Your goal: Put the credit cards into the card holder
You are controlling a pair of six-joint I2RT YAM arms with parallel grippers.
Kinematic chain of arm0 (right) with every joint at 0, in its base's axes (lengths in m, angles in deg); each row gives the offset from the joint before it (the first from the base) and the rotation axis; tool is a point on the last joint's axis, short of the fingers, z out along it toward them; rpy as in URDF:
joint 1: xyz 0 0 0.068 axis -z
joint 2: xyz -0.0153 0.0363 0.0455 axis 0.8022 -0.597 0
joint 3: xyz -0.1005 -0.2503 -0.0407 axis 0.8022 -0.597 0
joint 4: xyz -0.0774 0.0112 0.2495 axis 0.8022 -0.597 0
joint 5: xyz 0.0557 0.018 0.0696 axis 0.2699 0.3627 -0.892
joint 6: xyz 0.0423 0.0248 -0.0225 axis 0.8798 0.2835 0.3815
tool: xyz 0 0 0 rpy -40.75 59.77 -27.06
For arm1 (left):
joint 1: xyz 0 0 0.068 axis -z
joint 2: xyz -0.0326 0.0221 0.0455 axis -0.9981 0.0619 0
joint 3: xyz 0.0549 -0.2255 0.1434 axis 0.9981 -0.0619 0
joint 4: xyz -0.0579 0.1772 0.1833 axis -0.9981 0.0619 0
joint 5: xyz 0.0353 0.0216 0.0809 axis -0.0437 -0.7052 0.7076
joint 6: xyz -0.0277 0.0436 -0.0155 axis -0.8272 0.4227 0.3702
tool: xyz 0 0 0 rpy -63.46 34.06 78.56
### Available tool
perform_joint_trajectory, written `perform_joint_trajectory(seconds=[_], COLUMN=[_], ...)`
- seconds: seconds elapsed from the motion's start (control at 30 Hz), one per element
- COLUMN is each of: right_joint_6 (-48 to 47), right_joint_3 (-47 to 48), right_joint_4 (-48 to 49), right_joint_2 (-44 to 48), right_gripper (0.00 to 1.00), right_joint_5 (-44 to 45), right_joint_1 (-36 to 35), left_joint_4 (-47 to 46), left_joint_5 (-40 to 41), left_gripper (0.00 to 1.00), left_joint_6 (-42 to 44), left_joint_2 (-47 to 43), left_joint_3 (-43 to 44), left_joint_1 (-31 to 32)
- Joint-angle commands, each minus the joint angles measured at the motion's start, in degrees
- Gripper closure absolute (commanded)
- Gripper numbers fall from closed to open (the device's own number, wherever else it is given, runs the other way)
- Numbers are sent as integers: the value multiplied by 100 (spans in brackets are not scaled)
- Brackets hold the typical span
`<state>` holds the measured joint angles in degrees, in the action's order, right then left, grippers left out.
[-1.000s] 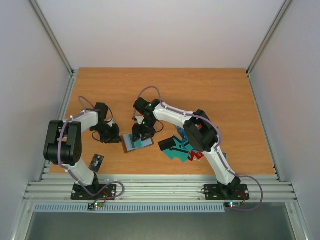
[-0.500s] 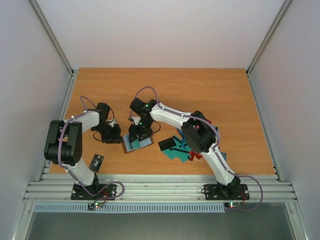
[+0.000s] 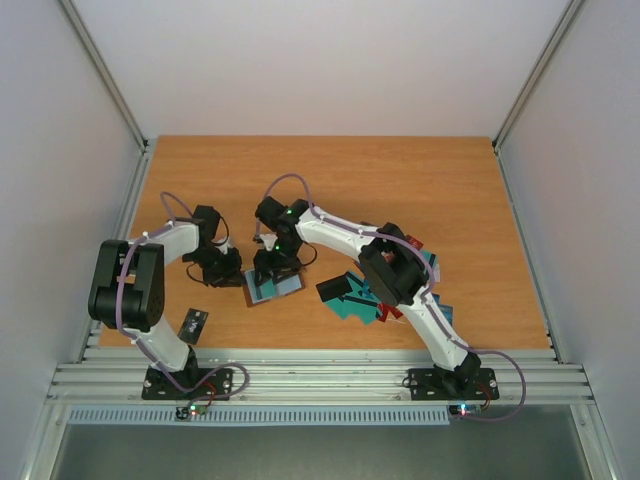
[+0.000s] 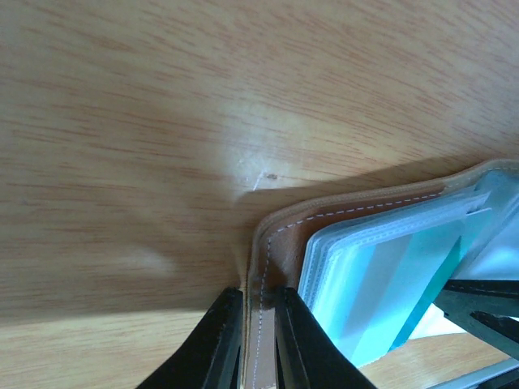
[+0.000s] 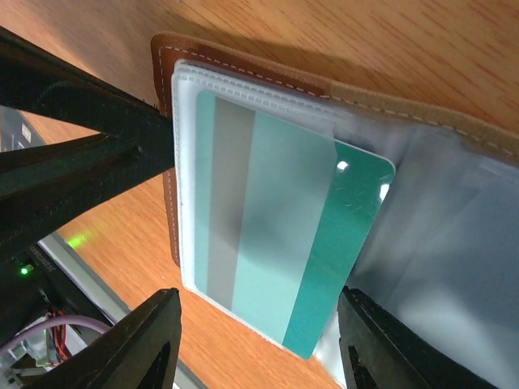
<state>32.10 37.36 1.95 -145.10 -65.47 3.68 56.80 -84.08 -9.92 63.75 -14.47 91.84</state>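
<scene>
Since a second ago the right arm's elbow has swung left, uncovering more teal cards at the right of the pile, and the right gripper (image 3: 272, 262) has edged left over the card holder (image 3: 272, 288). No print can be read on any card. The card holder lies open on the tabletop (image 3: 400, 180), left of the middle and nearer the near edge than the far one. Its clear sleeves (image 5: 190, 162) fan out from the brown leather. A teal card (image 5: 324, 267) with a grey stripe sits partly inside one sleeve, one long side still outside it. The right gripper's jaws are spread wide, with the card's end between them. The left gripper (image 4: 259, 324) is clenched on the holder's stitched left edge. The loose credit cards (image 3: 352, 306) lie heaped just right of the holder.
</scene>
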Motion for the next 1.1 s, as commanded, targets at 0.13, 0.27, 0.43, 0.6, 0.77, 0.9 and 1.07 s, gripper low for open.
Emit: perform_joint_trajectory(seconds=[0.13,0.27,0.43,0.6,0.77,0.9,1.07], right_joint_6=[-36,-32,-11,-73,-182,-212,-127], right_joint_3=[386,461,482,487,407,161,-441], right_joint_4=[-141,-182,-129,-184,-305,-332,-246], right_joint_2=[-259,-282,-258,-176,72,466,1248], right_gripper=[45,45,46,45,45,44,43], right_joint_5=[-107,-115,-271,-283,-79,98,381], right_joint_1=[-165,-175,-175,-175,-149,-68,100], left_joint_4=[-234,-221,-110,18,198,393,813], left_joint_5=[254,255,326,457,725,920,1167], left_gripper=[85,85,85,85,82,78,72], left_joint_6=[13,31,81,110,169,213,304], left_joint_2=[302,311,299,206,29,-271,-779], left_joint_3=[-165,-144,-16,91,193,292,533], left_joint_1=[95,94,94,87,32,-35,-55])
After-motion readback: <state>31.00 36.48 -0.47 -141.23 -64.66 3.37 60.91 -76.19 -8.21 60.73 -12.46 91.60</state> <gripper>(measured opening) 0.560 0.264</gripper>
